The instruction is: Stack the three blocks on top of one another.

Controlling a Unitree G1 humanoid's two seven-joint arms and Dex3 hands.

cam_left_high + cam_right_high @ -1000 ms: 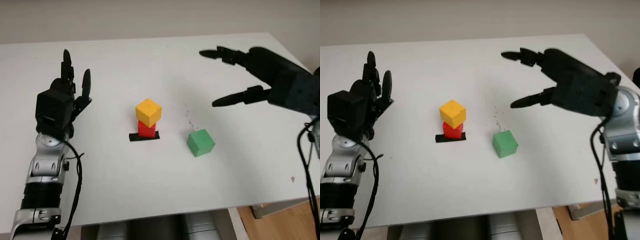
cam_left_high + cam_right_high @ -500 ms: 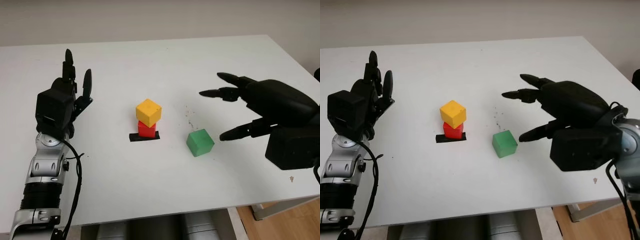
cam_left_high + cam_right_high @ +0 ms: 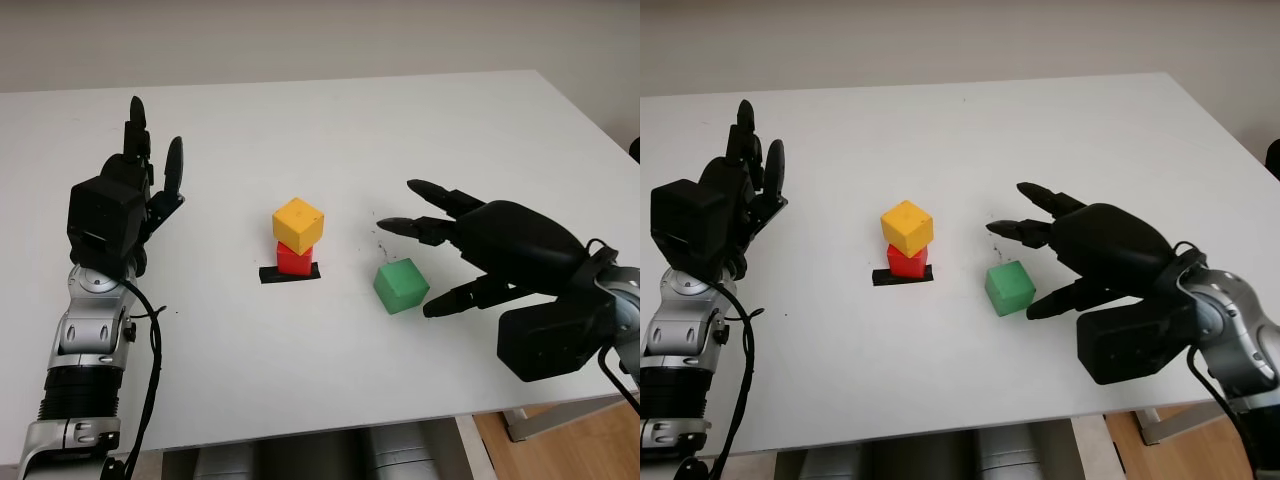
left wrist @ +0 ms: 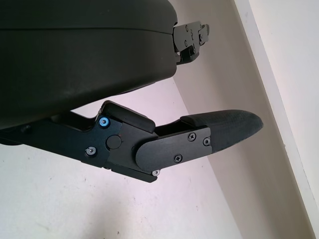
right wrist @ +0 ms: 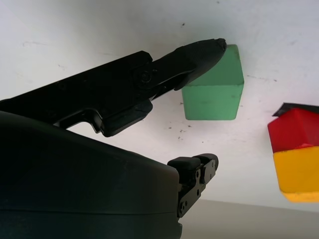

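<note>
Both head views look forward and down at the white table (image 3: 300,120) from slightly apart, sharing the whole tabletop. Each wrist view sits very close to its hand; the right one shares the green block (image 5: 214,94) with them

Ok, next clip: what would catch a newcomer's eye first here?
The little tower mid-table: a yellow block sitting askew on a red block, over a black strip. Just right of it, the open right hand closes in around the lone green block. The left hand is raised, open, at the table's left.
</note>
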